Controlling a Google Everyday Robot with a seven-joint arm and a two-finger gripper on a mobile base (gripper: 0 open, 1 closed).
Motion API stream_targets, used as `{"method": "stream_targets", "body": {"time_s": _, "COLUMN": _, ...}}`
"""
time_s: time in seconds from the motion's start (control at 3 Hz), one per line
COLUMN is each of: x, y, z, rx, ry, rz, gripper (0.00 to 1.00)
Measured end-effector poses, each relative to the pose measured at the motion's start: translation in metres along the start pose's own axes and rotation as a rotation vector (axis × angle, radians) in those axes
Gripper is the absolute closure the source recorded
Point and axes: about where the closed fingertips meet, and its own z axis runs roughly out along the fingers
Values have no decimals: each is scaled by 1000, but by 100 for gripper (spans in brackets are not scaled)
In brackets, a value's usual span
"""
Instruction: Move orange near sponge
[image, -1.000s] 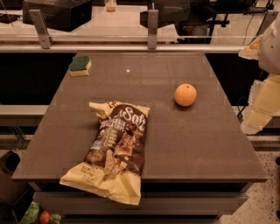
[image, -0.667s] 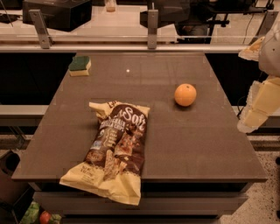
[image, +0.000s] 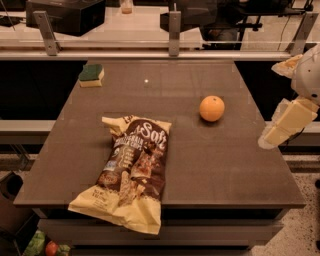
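Observation:
The orange (image: 212, 108) sits on the brown table (image: 225, 160), right of the middle. The sponge (image: 91, 75), dark green on top with a pale yellow base, lies near the table's far left corner, well apart from the orange. My gripper (image: 286, 123) is pale cream and hangs at the right edge of the view, just off the table's right side. It is to the right of the orange and a little nearer than it, not touching it and holding nothing that I can see.
A large yellow-and-brown snack bag (image: 131, 170) lies at the front left of the table, overhanging the front edge. A railing with metal posts (image: 174, 34) runs behind the table. A small red fruit (image: 51, 248) lies on the floor at the bottom left.
My gripper has moved slightly to the left, toward the table's right edge. The orange, sponge and bag have not moved.

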Motion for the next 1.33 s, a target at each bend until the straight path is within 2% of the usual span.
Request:
{"method": "stream_targets", "body": {"time_s": 0.33, "x": -7, "y": -19, "z": 27, "rx": 16, "ry": -87, "rz": 25, "gripper": 0}}
{"method": "stream_targets", "body": {"time_s": 0.67, "x": -22, "y": -37, "z": 61, "rx": 9, "ry": -169, "rz": 41, "gripper": 0}}
{"method": "stream_targets", "body": {"time_s": 1.33, "x": -40, "y": -51, "z": 117, "rx": -38, "ry": -315, "rz": 85, "gripper": 0}}
